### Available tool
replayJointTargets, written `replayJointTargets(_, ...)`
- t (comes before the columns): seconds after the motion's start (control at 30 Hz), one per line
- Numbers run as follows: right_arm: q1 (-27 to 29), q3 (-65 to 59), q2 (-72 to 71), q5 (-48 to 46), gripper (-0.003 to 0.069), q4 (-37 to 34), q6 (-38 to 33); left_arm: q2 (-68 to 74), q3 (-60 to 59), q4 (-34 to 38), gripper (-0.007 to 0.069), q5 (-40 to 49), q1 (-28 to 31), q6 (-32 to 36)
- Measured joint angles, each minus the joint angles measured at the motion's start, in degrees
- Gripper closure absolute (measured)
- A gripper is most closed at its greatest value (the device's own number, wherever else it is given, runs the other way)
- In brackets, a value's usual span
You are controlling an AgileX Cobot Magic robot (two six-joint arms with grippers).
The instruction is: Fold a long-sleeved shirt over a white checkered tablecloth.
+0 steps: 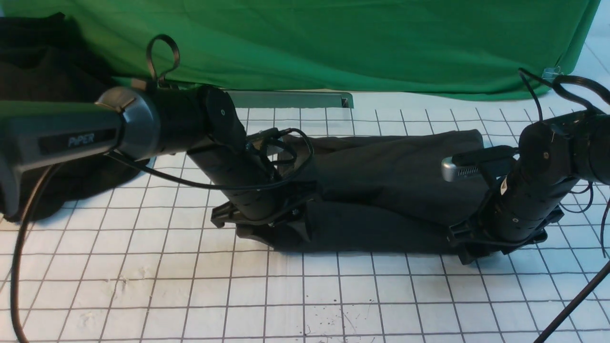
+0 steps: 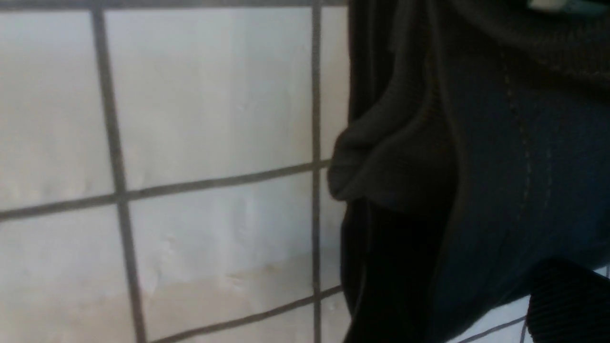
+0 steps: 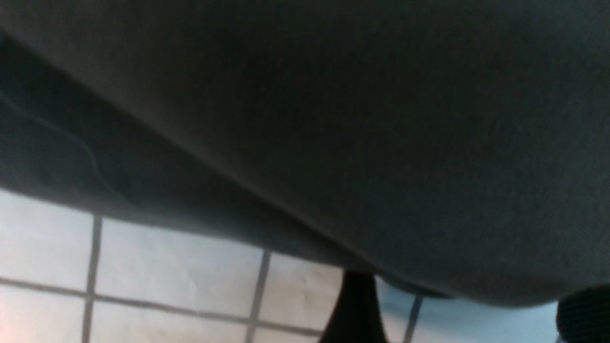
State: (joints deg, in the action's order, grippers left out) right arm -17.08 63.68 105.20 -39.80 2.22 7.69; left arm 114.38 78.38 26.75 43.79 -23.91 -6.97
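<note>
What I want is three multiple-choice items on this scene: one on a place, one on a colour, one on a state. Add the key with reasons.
1. Where does the long-sleeved shirt lie? A. On a chair. B. On the white checkered tablecloth. C. In a basket.
2. What colour is the cloth at the back? A. Red. B. Blue. C. Green.
3. How is the shirt? A. Folded into a long band. B. Spread with sleeves wide. C. Held in the air.
Key: 1 B, grid squares show before and behind it; 2 C, it is plainly green; 3 A, it lies as a narrow strip.
</note>
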Motion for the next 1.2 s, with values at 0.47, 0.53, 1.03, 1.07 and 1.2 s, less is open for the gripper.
replayJointTargets(0.47,0.00,0.66,0.18,-5.74,0.0146,4.36,0.57,0.51,0.00,3.18,0.0613,-0.88,0.00,2.69)
replayJointTargets(0.53,0.00,0.66,0.20,-4.77,0.0146,4.47,0.57,0.51,0.00,3.18,0.0613,-0.88,0.00,2.69)
replayJointTargets(1.03,1.33,0.70,0.42,-1.22,0.0642,4.62,-3.54,0.30,0.00,3.12,0.0613,0.28,0.00,2.77)
replayJointTargets(1.07,1.33,0.70,-0.01,-2.34,0.0644,4.56,-3.78,-0.33,0.00,2.81,0.0613,1.14,0.00,2.77)
replayJointTargets(1.2,1.33,0.70,-3.50,-8.26,0.0645,3.92,-4.15,-3.68,0.00,1.77,0.0613,6.29,0.00,2.77)
